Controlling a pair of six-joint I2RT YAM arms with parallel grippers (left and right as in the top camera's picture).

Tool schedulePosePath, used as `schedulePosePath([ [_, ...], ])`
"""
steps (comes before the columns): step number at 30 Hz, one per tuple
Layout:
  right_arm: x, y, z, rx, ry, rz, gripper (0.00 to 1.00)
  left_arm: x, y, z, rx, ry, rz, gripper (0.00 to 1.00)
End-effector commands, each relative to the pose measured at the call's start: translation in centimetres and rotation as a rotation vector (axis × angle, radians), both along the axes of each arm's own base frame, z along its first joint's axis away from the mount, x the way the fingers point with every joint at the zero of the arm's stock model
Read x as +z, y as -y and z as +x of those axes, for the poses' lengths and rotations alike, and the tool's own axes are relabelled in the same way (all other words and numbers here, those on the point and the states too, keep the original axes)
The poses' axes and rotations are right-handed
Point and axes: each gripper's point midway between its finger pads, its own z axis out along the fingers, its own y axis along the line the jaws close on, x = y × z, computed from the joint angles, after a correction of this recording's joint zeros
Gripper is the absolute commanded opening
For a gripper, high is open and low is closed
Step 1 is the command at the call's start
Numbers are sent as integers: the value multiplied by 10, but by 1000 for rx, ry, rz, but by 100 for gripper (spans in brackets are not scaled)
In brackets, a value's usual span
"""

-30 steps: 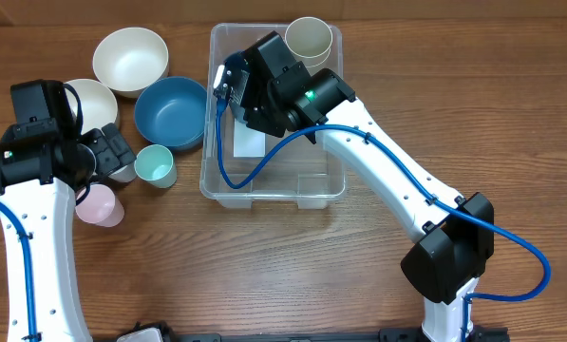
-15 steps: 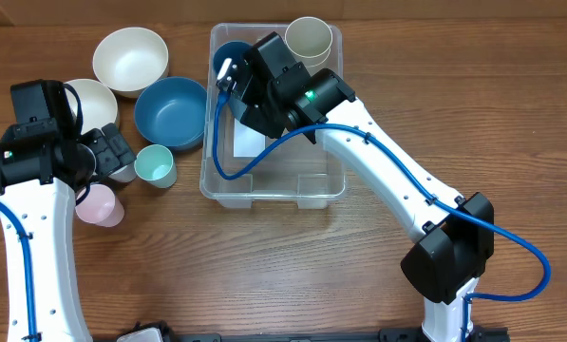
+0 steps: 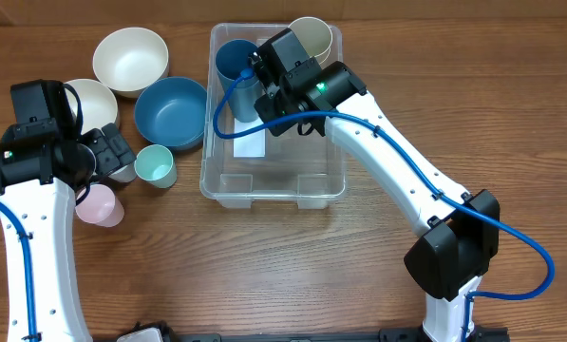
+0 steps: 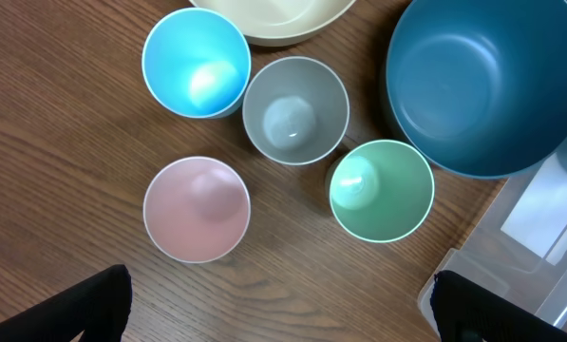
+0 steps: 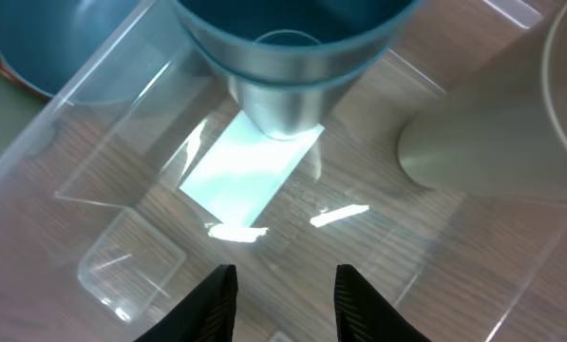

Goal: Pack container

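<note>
Container (image 3: 228,185) mid-table, with blue cup (image 3: 234,59) and cream cup (image 3: 311,38) standing in its far end. Right gripper (image 5: 285,285) has fingers apart and empty, just beside the blue cup — a sideways pull-out could clip the rim and tip it. Left gripper (image 4: 283,309) is spread wide over clustered cups (image 4: 295,109) — a descent could knock neighbours.

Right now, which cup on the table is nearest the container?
The mint-green cup, next to the container and the blue bowl; the grey cup, pink cup and light-blue cup sit farther from it.
</note>
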Motion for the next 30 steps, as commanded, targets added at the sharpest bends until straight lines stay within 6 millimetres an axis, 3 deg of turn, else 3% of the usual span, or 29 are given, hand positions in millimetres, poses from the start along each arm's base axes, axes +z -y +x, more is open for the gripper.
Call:
schedulePosePath([
  [1,22,4,4,-49,25,43,36,7,-1,4,13,25,-8,100],
  [4,58,24,7,-119,64,94,43,7,-1,4,13,25,-8,100],
  [6,95,50,7,-213,103,162,45,7,-1,4,13,25,-8,100],
  [9,151,115,3,-436,154,290,55,7,-1,4,13,25,-8,100],
  [12,180,172,-7,-596,184,353,64,7,-1,4,14,25,-9,100],
  [15,186,228,-17,-792,165,386,72,12,9,18,57,102,-96,100],
  [18,175,263,-29,-912,84,407,84,14,22,24,30,131,-170,100],
  [22,169,279,-34,-950,37,427,100,29,49,45,-229,232,-222,100],
  [30,166,283,-38,-965,21,417,100,38,15,58,-124,244,-201,100],
])
